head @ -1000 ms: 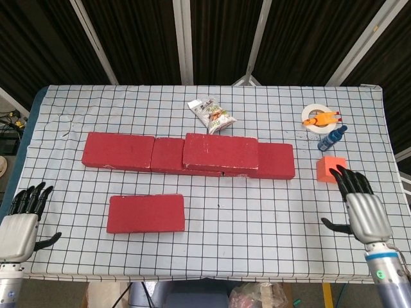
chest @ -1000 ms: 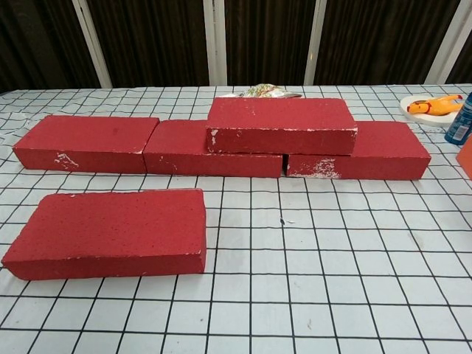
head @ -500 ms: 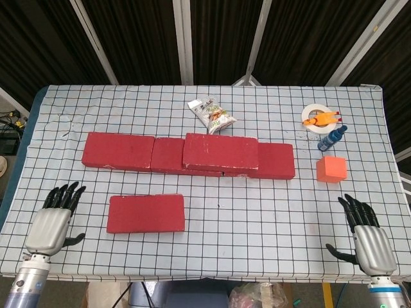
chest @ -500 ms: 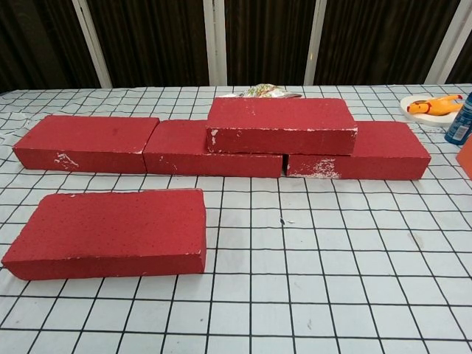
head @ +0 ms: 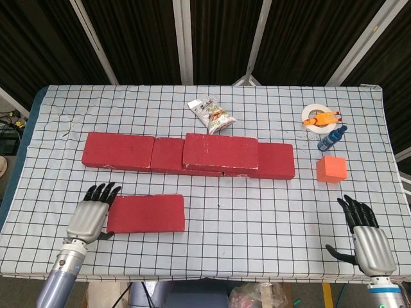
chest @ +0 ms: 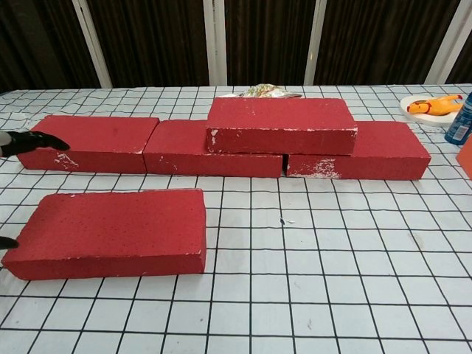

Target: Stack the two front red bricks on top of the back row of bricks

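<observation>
**Left hand beside the remaining front brick**

Left hand (head: 90, 215) sits at the near left of the worktop (head: 257, 212), fingers extended and spread, holding nothing; its inner edge lies just beside the left end of the front brick (head: 146, 213), though contact cannot be confirmed. In the chest view only dark fingertips (chest: 33, 141) show at the left edge. Right hand (head: 369, 237) rests at the near right corner, fingers extended and apart, likewise grasping nothing and well apart from every brick.

The front brick lies flat, near and left of centre. Beyond it runs the back row (head: 119, 151) of red bricks, placed end to end. One stacked brick (head: 220, 152) lies flat on top of that row, right of centre, bridging two bricks beneath.

To the far right lie an orange cube (head: 331, 169), a blue bottle (head: 332, 138) and a tape roll (head: 314, 117) bearing an orange toy. A snack packet (head: 211, 114) lies beyond the row.
</observation>
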Motion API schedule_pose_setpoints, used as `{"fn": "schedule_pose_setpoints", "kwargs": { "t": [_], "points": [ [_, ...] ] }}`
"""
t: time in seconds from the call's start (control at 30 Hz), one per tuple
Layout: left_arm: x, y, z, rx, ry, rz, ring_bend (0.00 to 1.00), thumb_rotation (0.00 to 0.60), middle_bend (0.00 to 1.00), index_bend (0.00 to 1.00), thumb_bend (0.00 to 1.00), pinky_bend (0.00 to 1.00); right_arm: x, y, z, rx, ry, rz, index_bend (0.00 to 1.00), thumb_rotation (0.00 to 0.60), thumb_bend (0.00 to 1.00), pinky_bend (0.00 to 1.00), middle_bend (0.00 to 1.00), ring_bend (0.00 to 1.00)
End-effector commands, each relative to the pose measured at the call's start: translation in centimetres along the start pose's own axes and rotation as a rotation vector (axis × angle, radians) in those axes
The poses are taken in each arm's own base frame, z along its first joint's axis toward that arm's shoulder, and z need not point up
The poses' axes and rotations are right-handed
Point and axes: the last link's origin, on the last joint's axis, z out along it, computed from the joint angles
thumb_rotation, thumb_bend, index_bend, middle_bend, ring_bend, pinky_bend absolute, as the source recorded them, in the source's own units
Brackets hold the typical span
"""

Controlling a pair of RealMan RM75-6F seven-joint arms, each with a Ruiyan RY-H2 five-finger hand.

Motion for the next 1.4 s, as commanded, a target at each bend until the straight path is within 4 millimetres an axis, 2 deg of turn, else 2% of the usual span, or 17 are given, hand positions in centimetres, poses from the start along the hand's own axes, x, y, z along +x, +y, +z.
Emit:
{"fn": "schedule_pose_setpoints", "kwargs": {
  "t": [0.03, 0.23, 0.7, 1.1, 1.4],
  "points": [
    [-0.4, 1.4, 0.8, -0.025, -0.019, 0.001, 0.00, 0.600, 0.00, 0.00, 0.00, 0.03, 0.0, 0.1, 0.0, -0.004, 0.000, -0.001, 0.02, 0.600, 0.18, 0.00, 0.00, 0.00],
    [-1.1, 3.3, 1.6, -0.043, -0.043, 0.029, 0.00, 0.600, 0.00, 0.00, 0.00, 0.03, 0.0, 0.1, 0.1, -0.010, -0.007, 0.001, 0.02, 0.600, 0.18, 0.00, 0.00, 0.00],
    [-2.1, 5.2, 3.2, -0.040, -0.056, 0.053, 0.00, 0.600, 0.00, 0.01, 0.00, 0.03, 0.0, 0.4, 0.3, -0.027, -0.005, 0.007, 0.02, 0.600, 0.18, 0.00, 0.00, 0.00],
    [-2.7, 5.8, 4.0, -0.033, -0.084, 0.075, 0.00, 0.600, 0.12, 0.03, 0.00, 0.03, 0.0, 0.4, 0.4, -0.037, -0.007, 0.008, 0.02, 0.600, 0.18, 0.00, 0.00, 0.00],
    [-2.8, 5.8, 4.2, -0.024, -0.082, 0.087, 0.00, 0.600, 0.20, 0.10, 0.00, 0.03, -0.1, 0.4, 0.5, -0.046, -0.004, 0.011, 0.02, 0.600, 0.18, 0.00, 0.00, 0.00]
  ]
}}
